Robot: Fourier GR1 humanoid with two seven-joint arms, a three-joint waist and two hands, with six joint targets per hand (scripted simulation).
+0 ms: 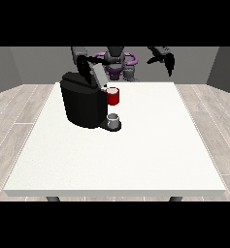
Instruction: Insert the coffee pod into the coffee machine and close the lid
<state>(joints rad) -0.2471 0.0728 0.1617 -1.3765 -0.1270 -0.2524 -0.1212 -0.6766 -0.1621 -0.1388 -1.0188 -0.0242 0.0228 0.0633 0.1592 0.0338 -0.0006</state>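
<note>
Coffee machine (82, 104) stood at the upper left of the white table (136, 160), its lid (98, 75) raised. Whether a coffee pod was in it could not be told. The hand at the view's right (166, 59) hung above the table's far edge, fingers relaxed, holding nothing. A grey cup (113, 119) sat on the machine's base.

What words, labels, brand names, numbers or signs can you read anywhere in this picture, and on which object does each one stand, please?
None: no readable text shows.
The coffee machine has a plain black body, with no legible mark.
The red part at its head and the grey cup beneath carry no lettering.
The table is plain white.
</note>
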